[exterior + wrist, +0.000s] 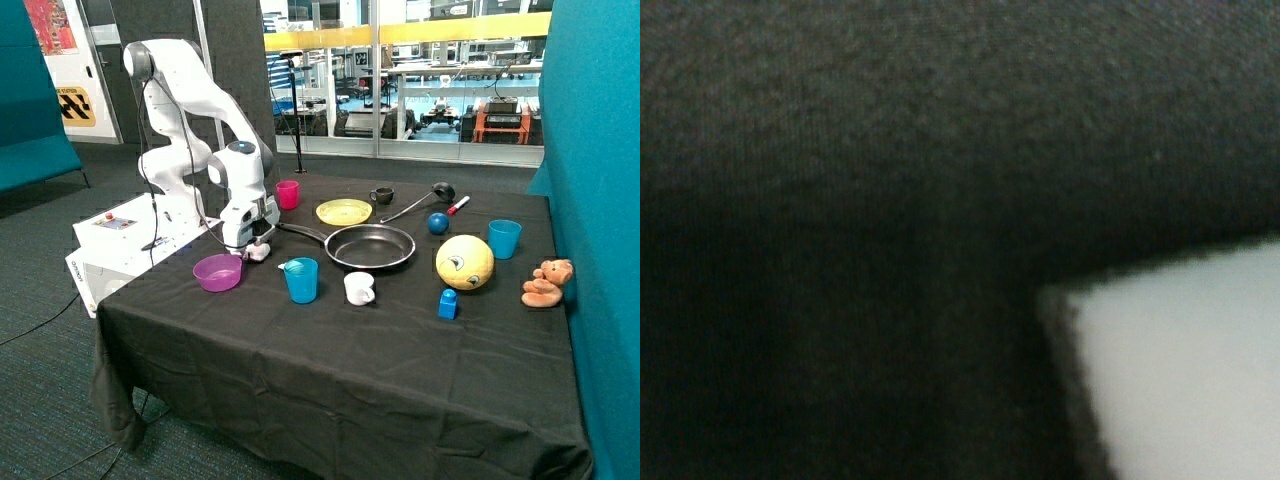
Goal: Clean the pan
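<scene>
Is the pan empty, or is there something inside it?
Empty, as far as it shows. The pan lies flat on the table, its dark inside bare. The gripper is low beside the handle's end, not in it.

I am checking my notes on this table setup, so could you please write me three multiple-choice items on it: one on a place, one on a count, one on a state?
1. What lies nearest the end of the pan's handle?
A. the teddy
B. the pincer
C. the yellow ball

2. How many blue cups stand on the table?
A. one
B. two
C. four

3. What is in the pan?
A. nothing to be seen
B. the white cup
C. the ladle

Key: 1 B, since the pincer is low over the cloth, beside the purple bowl, at the end of the handle of the pan. 2 B, one blue cup before the pan and another beside the ball. 3 A, its dark bottom shows bare in the outside view.
</scene>
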